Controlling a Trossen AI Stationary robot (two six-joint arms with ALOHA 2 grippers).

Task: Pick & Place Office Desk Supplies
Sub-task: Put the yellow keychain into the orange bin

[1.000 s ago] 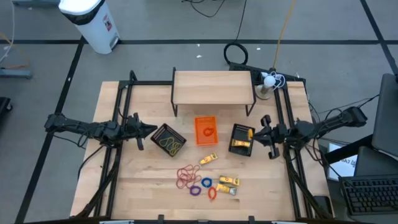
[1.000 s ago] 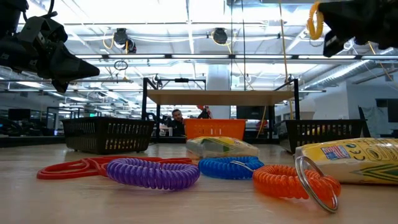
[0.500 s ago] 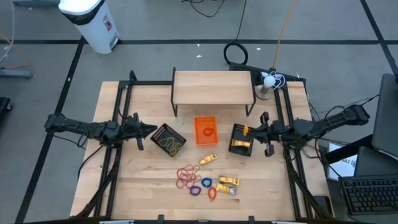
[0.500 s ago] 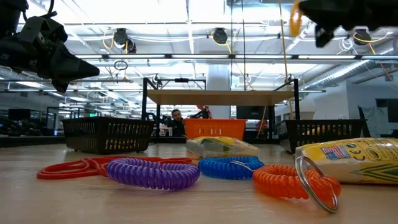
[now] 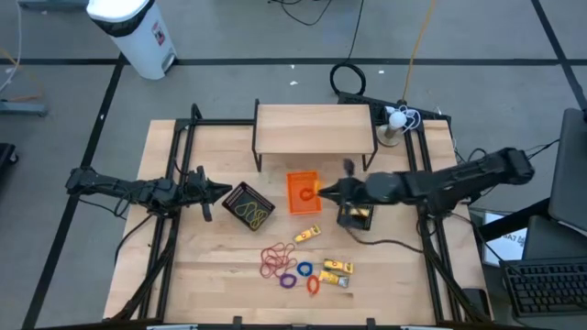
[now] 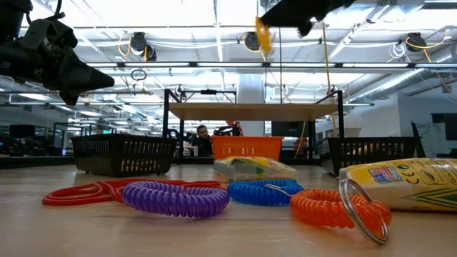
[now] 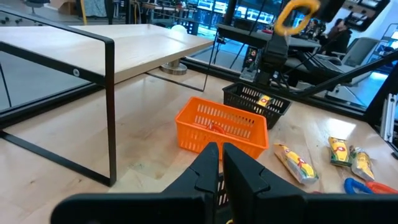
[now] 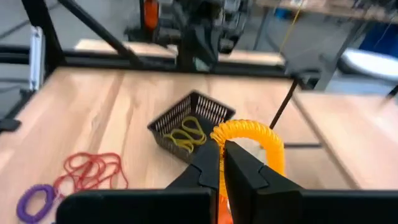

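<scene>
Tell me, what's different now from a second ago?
The right gripper, shut on a yellow coiled ring, swung from the table's right side toward its middle and now hangs by the orange tray. The left gripper, the mesh trays and the loose supplies stayed put.

Robotics lab / open-plan workshop floor. Evidence: wooden tabletop ringed by black metal framing, grey carpet floor with dark seams, loose cables beyond the tabletop's far edge, white bin past the far left corner. Low view: exposed ceiling with strip lights, ducting, monitors, a seated person at desks.
</scene>
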